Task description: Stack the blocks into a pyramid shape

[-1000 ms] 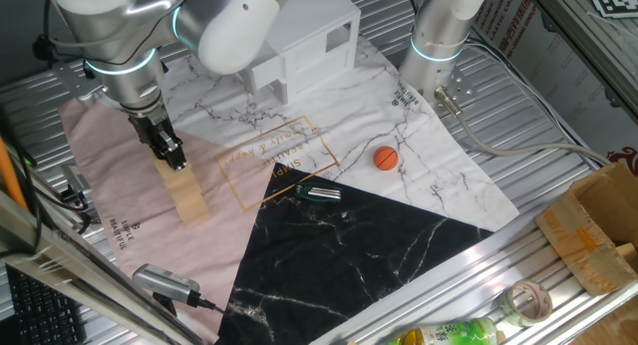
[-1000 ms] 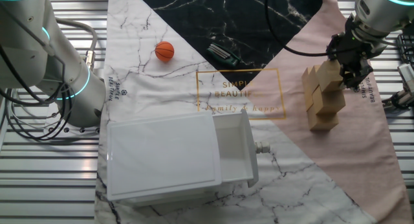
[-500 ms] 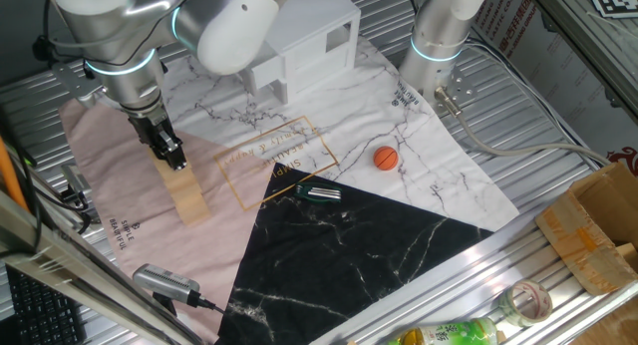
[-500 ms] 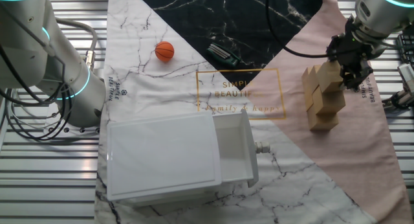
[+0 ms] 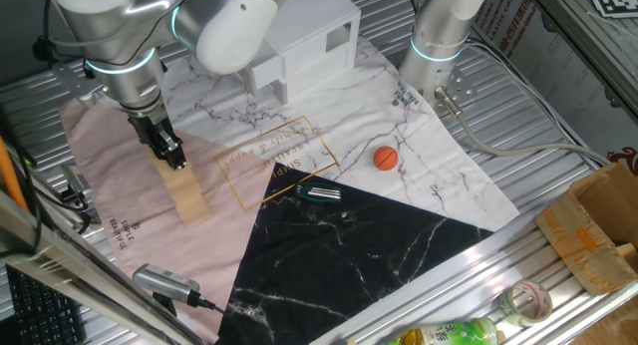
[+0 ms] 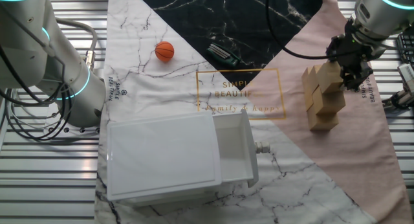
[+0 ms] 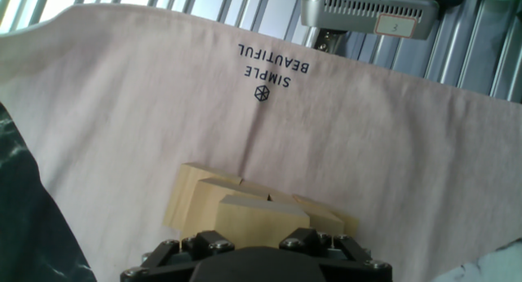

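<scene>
A small pile of tan wooden blocks [image 5: 187, 197] [image 6: 322, 104] stands on the pink part of the cloth near its edge, wider at the bottom with one block [image 6: 328, 76] on top. My gripper [image 5: 173, 158] [image 6: 349, 76] comes down onto that top block with a jaw on either side, shut on it. In the hand view the top block [image 7: 261, 213] fills the space just ahead of my gripper [image 7: 259, 237], and lower blocks [image 7: 192, 196] spread out behind it. The fingertips themselves are hidden.
An orange ball [image 5: 386, 158] [image 6: 164, 51] lies on the white marble cloth. A white box-like house [image 5: 304, 41] [image 6: 171, 156] stands at the cloth's far side. A small dark tool [image 5: 319, 193] [image 6: 223, 52] rests by the black patch. A second arm's base [image 5: 439, 36] stands beyond.
</scene>
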Robot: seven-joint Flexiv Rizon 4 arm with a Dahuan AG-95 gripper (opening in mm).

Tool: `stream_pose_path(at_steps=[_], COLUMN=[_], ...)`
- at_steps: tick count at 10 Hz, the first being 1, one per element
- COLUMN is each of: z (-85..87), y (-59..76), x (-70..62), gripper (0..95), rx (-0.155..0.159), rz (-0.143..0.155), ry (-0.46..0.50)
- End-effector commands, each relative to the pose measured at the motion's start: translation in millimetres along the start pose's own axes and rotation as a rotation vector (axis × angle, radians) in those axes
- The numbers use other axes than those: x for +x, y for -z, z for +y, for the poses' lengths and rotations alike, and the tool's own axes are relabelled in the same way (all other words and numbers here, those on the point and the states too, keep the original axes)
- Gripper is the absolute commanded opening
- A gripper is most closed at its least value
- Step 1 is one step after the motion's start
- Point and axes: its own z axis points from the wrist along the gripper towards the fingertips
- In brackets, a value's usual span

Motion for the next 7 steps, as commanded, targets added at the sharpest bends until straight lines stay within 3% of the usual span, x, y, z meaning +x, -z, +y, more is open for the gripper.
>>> stream_pose_path(at_steps=[1,4,5,7], z=[-0.1,-0.8,-1.0,-1.0], y=[-0.3,-1.4,-1.7,-1.8], x=[0.0,0.0,0.0,0.0], gripper=[57.0,57.0,76.0,76.0], rx=[-0.001,-0.005,-0.006,-0.007], rz=[-0.004,-0.006,-0.007,-0.006], ry=[0.001,0.000,-0.001,-0.003])
